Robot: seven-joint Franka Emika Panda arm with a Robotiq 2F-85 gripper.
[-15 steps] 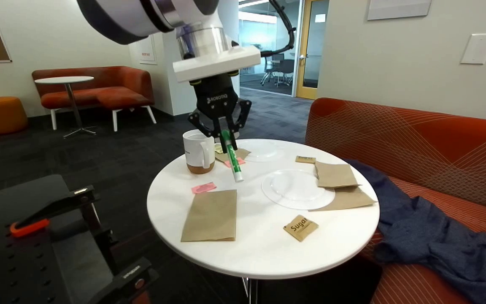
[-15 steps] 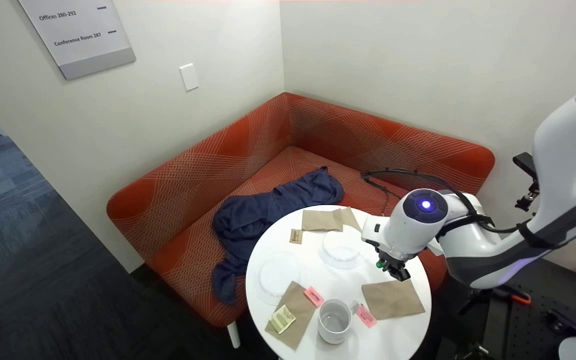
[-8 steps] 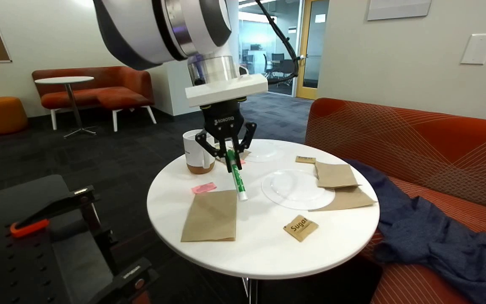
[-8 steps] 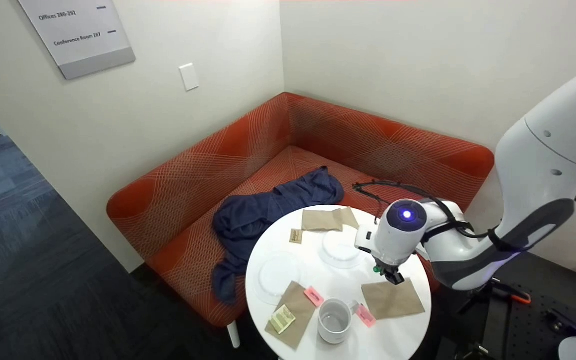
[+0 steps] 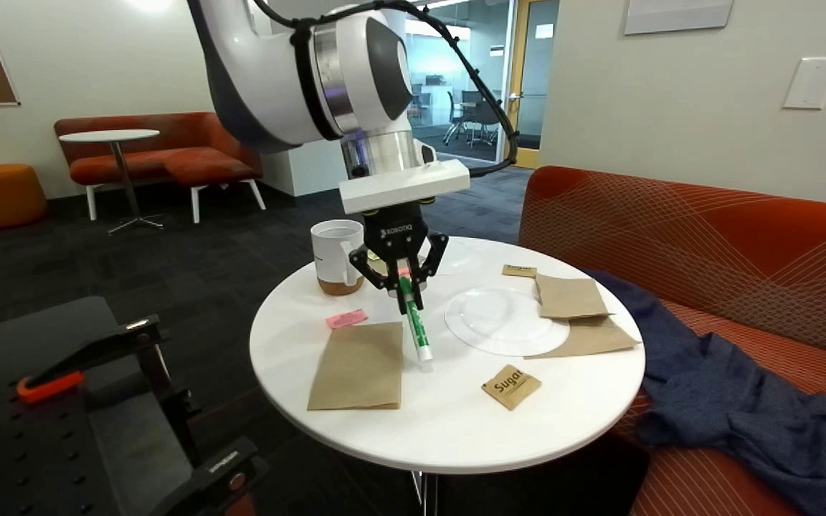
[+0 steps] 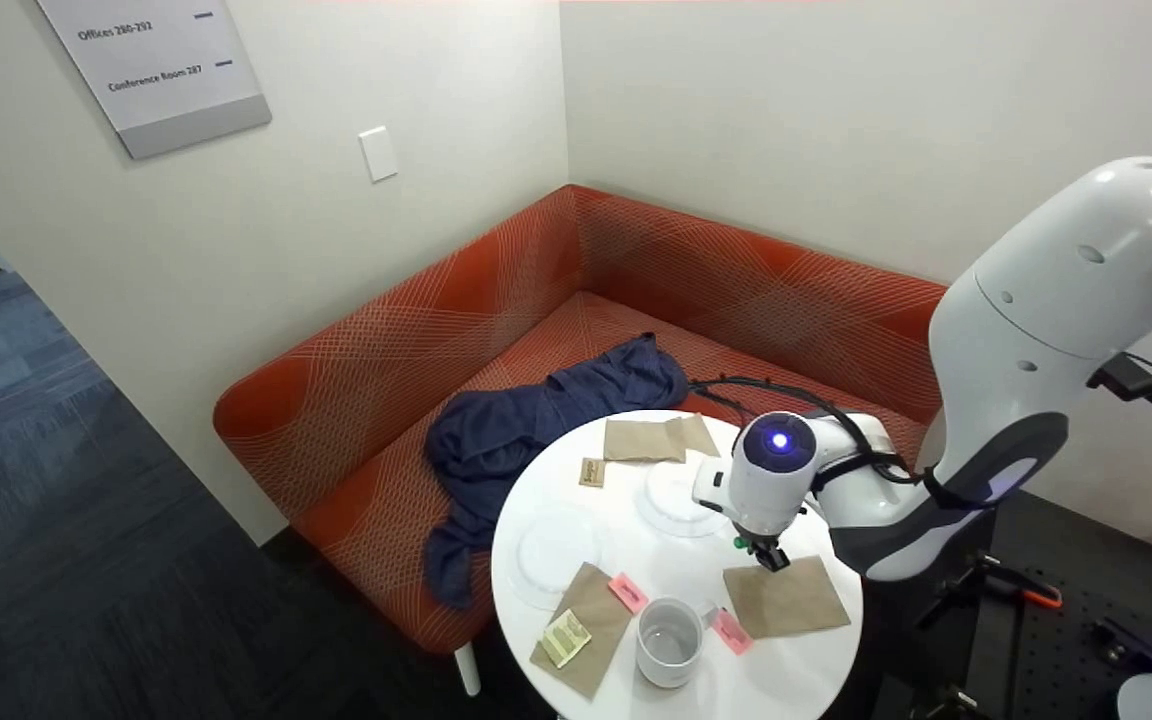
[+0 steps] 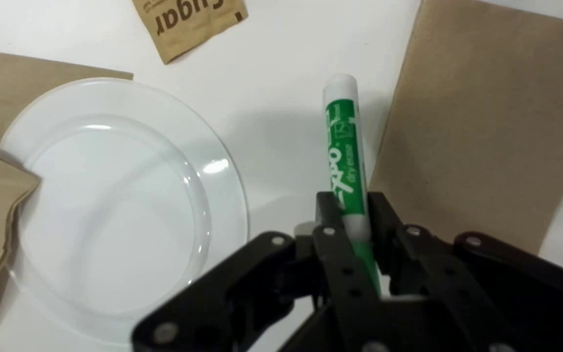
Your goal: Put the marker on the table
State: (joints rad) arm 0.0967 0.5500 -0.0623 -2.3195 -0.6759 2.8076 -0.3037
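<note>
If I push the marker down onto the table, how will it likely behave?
The marker looks rigid and straight, so it probably won't bend. Being round, it may roll if released on the smooth-looking table. The end effector grips it well back from its white end, so pressure there could pivot it.

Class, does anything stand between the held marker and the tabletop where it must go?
Nothing visible does: the marker, held tilted in the jaws, points down at the white table between the clear plate and a brown paper sheet.

“EXPO” on marker (image 7: 346, 151), “Sugar” on packet (image 5: 512, 387)
</note>
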